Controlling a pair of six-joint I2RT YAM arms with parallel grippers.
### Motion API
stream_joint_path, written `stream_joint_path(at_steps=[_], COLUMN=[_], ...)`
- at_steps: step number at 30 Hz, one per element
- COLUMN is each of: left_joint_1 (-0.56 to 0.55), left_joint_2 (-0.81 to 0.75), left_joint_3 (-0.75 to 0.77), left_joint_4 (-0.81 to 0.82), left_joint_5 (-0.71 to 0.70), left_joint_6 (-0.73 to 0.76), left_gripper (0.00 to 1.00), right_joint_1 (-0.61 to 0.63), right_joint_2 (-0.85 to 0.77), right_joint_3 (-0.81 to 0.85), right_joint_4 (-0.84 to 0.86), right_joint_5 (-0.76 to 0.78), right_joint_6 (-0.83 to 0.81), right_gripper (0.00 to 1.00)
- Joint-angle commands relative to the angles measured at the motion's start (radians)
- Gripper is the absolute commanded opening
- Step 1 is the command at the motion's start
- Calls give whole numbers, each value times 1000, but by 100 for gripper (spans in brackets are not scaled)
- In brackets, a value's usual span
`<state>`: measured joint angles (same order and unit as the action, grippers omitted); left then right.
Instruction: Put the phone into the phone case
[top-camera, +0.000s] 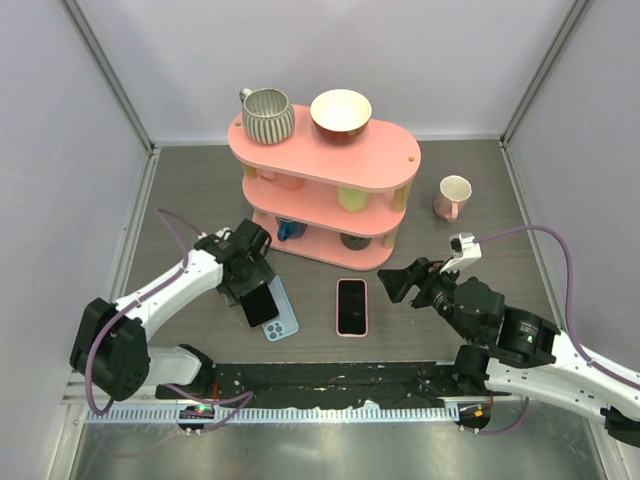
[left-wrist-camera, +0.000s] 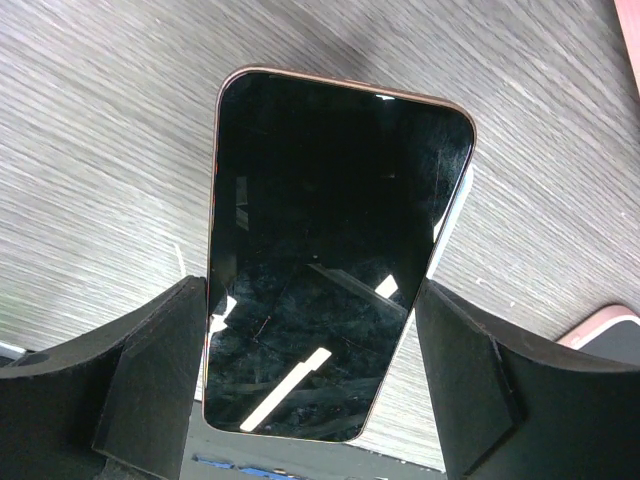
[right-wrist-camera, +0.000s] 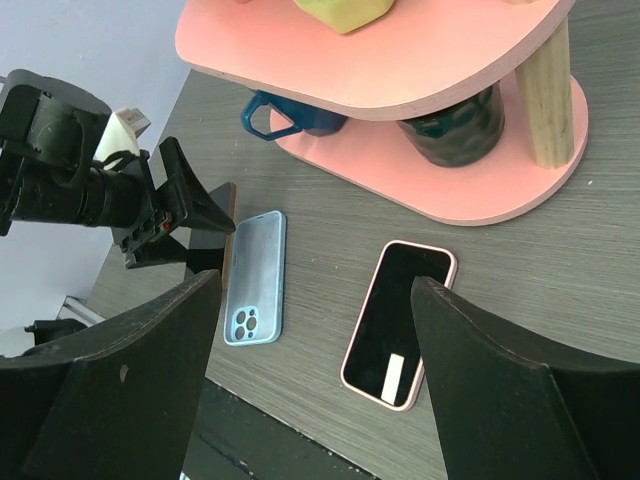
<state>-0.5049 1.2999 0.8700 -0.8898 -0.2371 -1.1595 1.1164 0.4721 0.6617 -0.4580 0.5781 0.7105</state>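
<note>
**Table** (top-camera: 180, 190): dark wood grain, carrying everything listed below.

**Shelf** (top-camera: 380, 160): pink, three tiers, standing at back centre and playing no part in the job.

**Right gripper** (top-camera: 398, 284): hanging over the table just right of the pink phone, jaws spread wide, carrying nothing.

**Left gripper** (top-camera: 252, 288): clamping the phone by its two long edges, a pad pressing on each side.

**Grey mug** (top-camera: 268, 115) and **bowl** (top-camera: 341, 113): sitting on the shelf's top tier.

**Pink mug** (top-camera: 453, 196): standing alone right of the shelf, well apart from the work.

**Phone** (left-wrist-camera: 330, 220): dark screen, being held at a tilt over the case's left side. I cannot tell whether its low end is touching anything.

**Pink phone** (top-camera: 351, 306): lying flat and screen up between the two grippers, near the case.

**Case** (right-wrist-camera: 255, 280): pale blue, lying flat and loose, camera holes toward the near edge. I cannot tell whether its open side is facing up.

**Risks, as I am judging them:**
- Nothing is pinning the case, so a push from the tilted phone may slide it instead of seating.
- A corner going in skewed could jam on the rim.
- The smooth edges could slip through the pads.
- If the case is lying open side down, pressing will achieve nothing.
</note>
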Motion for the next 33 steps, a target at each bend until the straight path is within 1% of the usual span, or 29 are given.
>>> stream_joint_path(at_steps=[1,6,10,16,21,29,32,33], left_joint_1=[-82,-142,-161,-195,-216,-225,-225,-225], left_joint_2=[-27,13,48,76,98,104,88,87], left_joint_3=[23,18,20,3,3,-11,-26,-40], left_joint_4=[15,61,71,98,94,71,80,89], left_joint_5=[-50,-70,-82,-82,-99,-126,-127,-122], left_joint_6=[-137,-193,-216,-233,-250,-247,-247,-246], left_gripper=[14,12,10,10,13,13,16,18], right_joint_1=[2,0,0,2,2,0,2,2], right_joint_2=[3,7,5,-24,-30,-47,-58,-58], right_joint_3=[4,13,24,16,13,12,4,4], right_joint_4=[41,30,18,4,-1,-21,-19,-18], right_joint_5=[8,9,11,25,23,26,34,32], right_joint_6=[10,3,3,6,9,15,17,15], right_gripper=[82,82,82,82,82,82,82,82])
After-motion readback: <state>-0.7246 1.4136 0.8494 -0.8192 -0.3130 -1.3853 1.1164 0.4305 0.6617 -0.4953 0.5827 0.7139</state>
